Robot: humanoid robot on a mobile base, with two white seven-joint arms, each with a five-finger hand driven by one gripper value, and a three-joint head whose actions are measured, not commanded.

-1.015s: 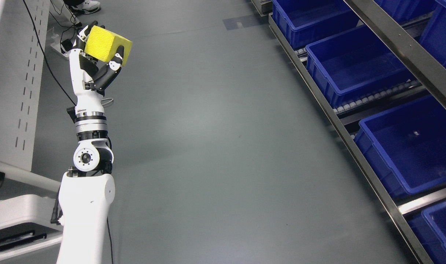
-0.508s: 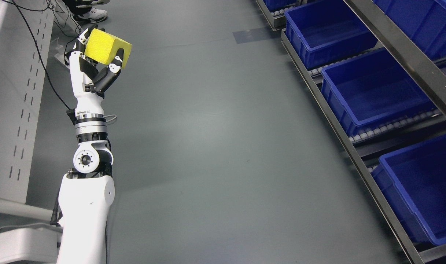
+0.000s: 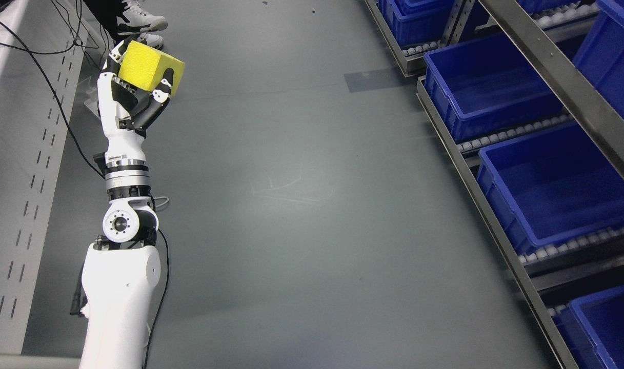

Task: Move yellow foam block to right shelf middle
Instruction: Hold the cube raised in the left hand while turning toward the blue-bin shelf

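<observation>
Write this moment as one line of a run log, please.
left hand: shut on yellow foam block, held up | right hand: not in view | blue plastic bins on right shelf: block not yet placed

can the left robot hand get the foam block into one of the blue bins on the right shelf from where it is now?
Probably not yet. The left robot hand holds the yellow foam block at far left; open grey floor separates it from the blue bins. Nothing blocks the way.
</observation>
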